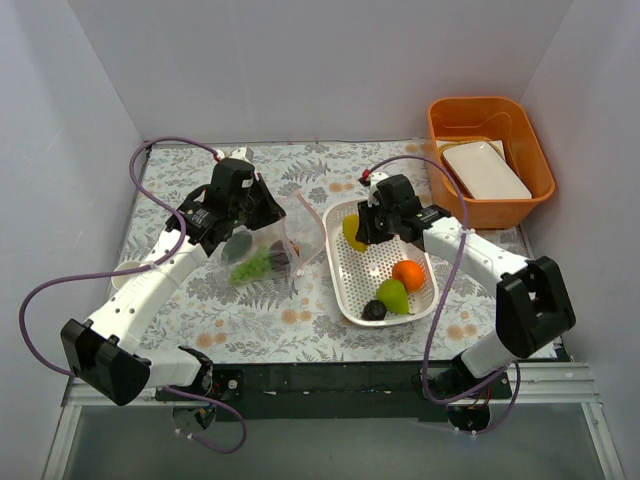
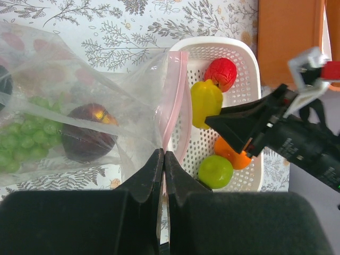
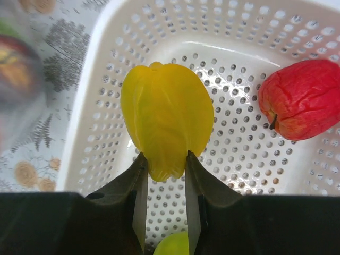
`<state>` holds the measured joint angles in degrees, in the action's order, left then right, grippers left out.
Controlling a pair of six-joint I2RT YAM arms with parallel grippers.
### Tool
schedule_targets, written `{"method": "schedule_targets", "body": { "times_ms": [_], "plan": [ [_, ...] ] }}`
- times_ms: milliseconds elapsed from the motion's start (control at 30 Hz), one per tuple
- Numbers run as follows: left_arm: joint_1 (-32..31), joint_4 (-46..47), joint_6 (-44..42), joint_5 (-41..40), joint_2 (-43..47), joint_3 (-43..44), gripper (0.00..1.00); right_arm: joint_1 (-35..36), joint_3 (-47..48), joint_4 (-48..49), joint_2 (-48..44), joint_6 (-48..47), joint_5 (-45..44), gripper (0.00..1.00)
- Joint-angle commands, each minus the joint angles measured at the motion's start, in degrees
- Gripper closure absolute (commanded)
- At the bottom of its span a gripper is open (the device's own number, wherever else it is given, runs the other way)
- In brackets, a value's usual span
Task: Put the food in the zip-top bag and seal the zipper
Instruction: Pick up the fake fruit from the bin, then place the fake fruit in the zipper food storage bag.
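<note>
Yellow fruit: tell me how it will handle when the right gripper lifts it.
Glossy and ridged, the yellow fruit may twist, since the right gripper pinches only its narrow end. It shows no dent in the grip, so it is probably stiff.

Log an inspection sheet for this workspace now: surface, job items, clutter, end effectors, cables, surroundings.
Surface: table under a leaf-print cover.
Job's things: bag holds grapes and a plum; zipper is open and faces the basket. The basket holds a yellow fruit, red fruit, orange, pear and dark fruit.
Clutter: bin with a white tray, far right.
End effectors: left end effector shut on the bag's mouth edge; right end effector shut on the yellow fruit.
Cables: purple cables loop along both arms.
Surroundings: white walls on three sides.
</note>
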<state>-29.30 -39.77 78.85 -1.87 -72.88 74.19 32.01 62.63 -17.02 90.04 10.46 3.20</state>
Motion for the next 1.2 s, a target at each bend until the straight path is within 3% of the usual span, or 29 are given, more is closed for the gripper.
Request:
{"method": "schedule_targets", "body": {
  "times_ms": [0,267,400,600,833,933,1033,1067,1133,1167],
  "plan": [
    [0.2,1.1,-0.6,1.2,1.0,-0.8,1.0,0.4,0.2,0.3,-7.1,3.1,1.0,0.99],
    [0.2,1.9,-0.5,1.8,0.1,-1.0,1.0,4.5,2.0,1.9,-13.7,8.3,5.1,0.99],
    [0.2,2.1,-0.5,1.8,-0.2,-1.0,1.0,10.1,4.2,2.9,-13.7,9.8,5.0,0.99],
    [0.2,2.0,-0.5,4.1,-0.6,-0.8,1.0,15.0,8.9,5.2,-8.5,10.4,4.0,0.99],
    [0.2,1.1,-0.8,3.9,0.9,-0.2,1.0,15.6,15.1,4.1,1.4,9.8,3.1,0.98],
    [0.2,0.7,-0.8,3.6,1.5,0.1,1.0,15.6,17.0,5.0,3.2,9.2,3.9,0.9],
    [0.2,0.3,-0.7,3.2,2.0,0.6,1.0,15.6,18.3,5.9,4.0,8.8,5.1,0.73],
    [0.2,0.0,-0.6,2.7,2.2,0.7,1.0,15.6,18.5,6.6,3.9,8.8,5.3,0.63],
    [0.2,0.0,-0.5,2.6,2.7,1.0,1.0,15.6,18.8,7.3,3.4,8.7,5.7,0.56],
    [0.2,0.1,-0.4,0.1,3.2,1.1,1.0,15.6,18.6,8.3,3.0,8.5,5.7,0.41]
  ]
}}
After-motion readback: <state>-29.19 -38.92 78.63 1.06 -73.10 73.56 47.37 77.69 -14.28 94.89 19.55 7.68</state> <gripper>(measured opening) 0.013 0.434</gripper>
